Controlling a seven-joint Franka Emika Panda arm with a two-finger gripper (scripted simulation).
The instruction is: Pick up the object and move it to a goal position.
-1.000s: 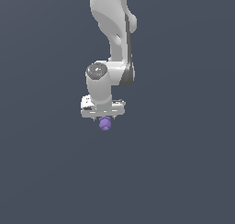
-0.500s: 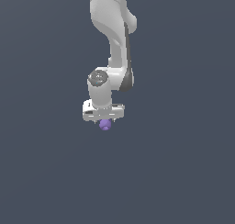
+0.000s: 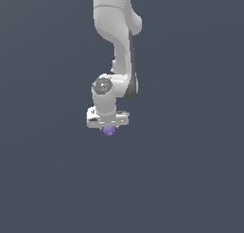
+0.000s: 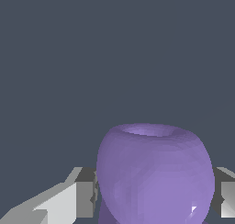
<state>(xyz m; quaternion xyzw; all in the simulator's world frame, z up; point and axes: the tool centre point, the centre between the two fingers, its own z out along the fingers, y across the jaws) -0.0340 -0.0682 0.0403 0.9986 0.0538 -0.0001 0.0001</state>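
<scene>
The object is a small purple roundish lump [image 3: 110, 130] that rests just below the white gripper [image 3: 109, 127] in the exterior view. In the wrist view the purple lump [image 4: 155, 172] fills the space between the two grey fingertips [image 4: 85, 193], which press on its sides. The gripper is shut on it but has not lifted it. The white arm reaches down from the top of the exterior view. No goal marker shows in either view.
A plain dark grey-blue background lies all around the arm in both views. No other objects, edges or containers show.
The gripper has come down onto the purple lump, which has stayed where it was. The fingers have closed in on the lump.
</scene>
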